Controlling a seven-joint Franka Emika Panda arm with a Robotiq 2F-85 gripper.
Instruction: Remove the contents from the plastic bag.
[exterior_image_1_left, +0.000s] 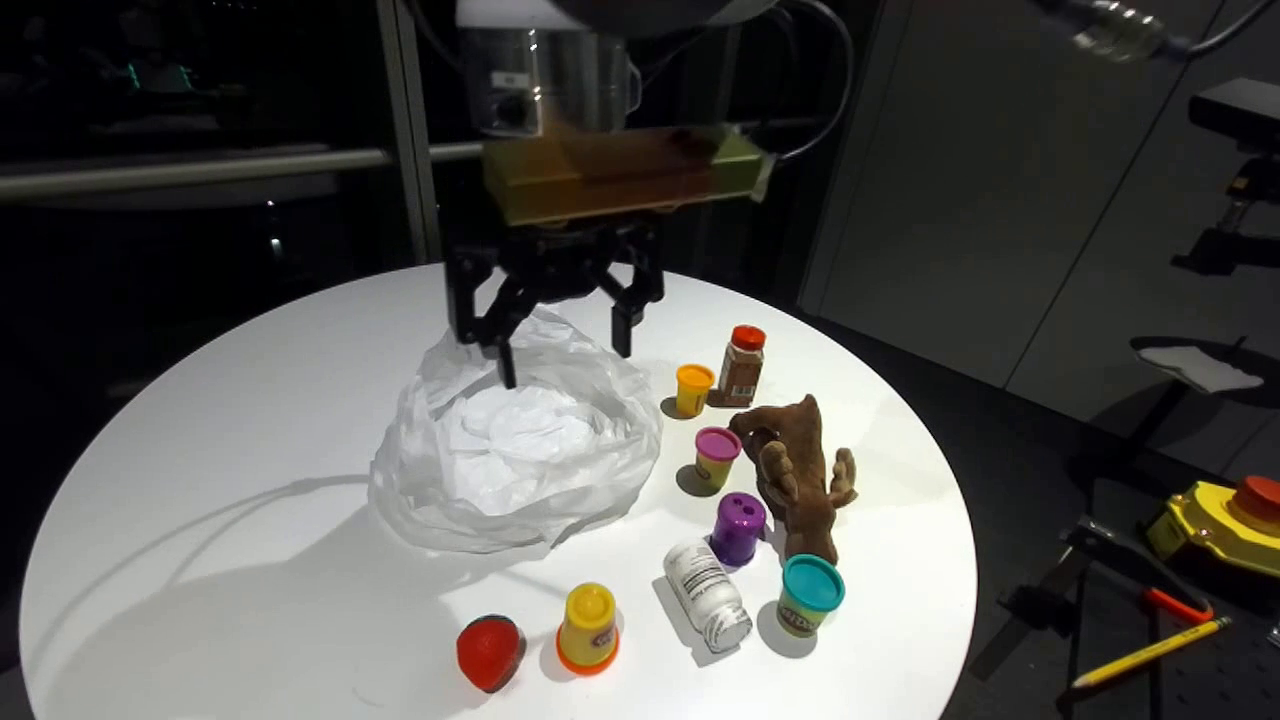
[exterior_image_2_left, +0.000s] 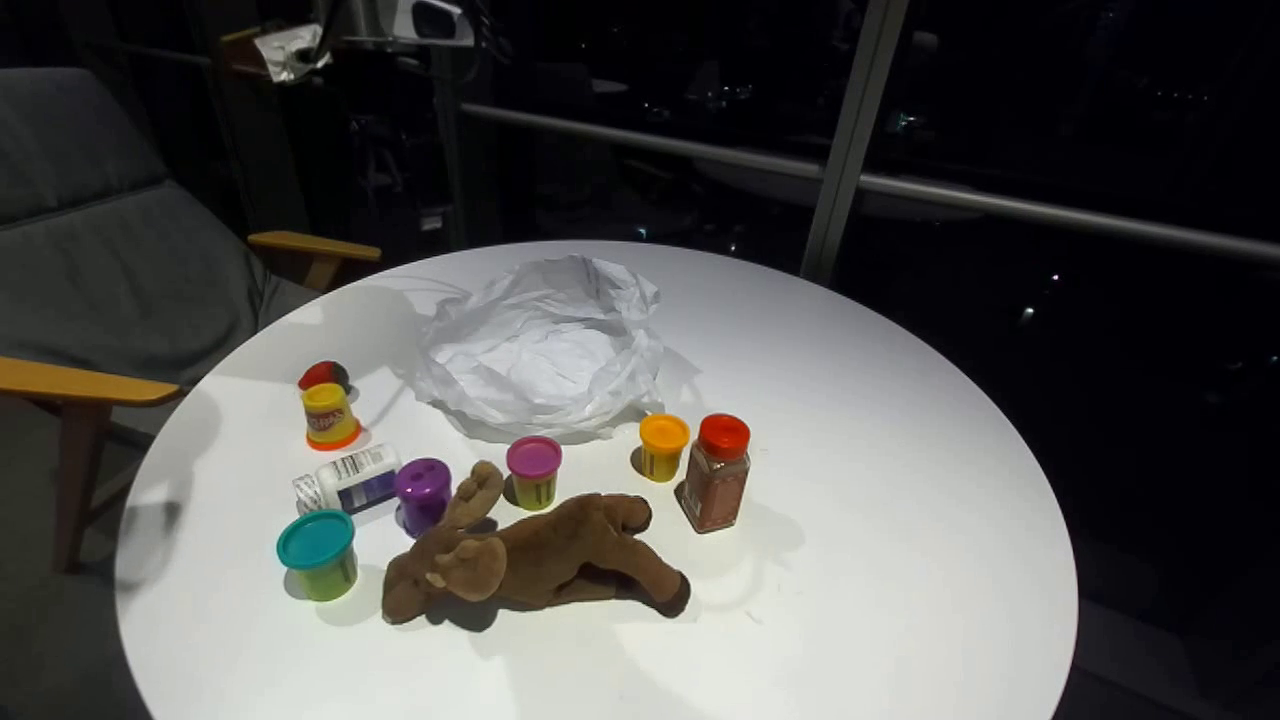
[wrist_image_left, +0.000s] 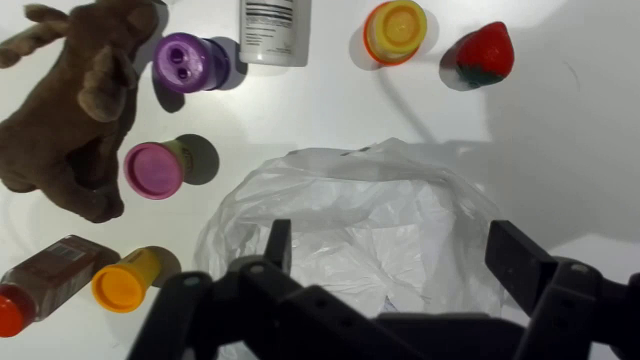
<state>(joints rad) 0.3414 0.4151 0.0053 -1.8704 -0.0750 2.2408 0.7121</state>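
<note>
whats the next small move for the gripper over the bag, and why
Probably ease the gripper up and away from the plastic bag. It hangs open above the bag, and no object can be made out inside in any view, though the gripper hides part in the wrist view. The strawberry and plush moose lie outside.

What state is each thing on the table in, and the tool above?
Plastic bag: crumpled, open at the top
Tool: open, holding nothing
White bottle: lying on its side
Yellow tub: upside down
Purple sharpener: upright
Teal-lidded tub: upright, closed
Pink-lidded tub: upright, closed
Orange tub: upright, closed
Red-capped jar: upright, closed
Plush moose: lying down
Strawberry: lying on its side
</note>
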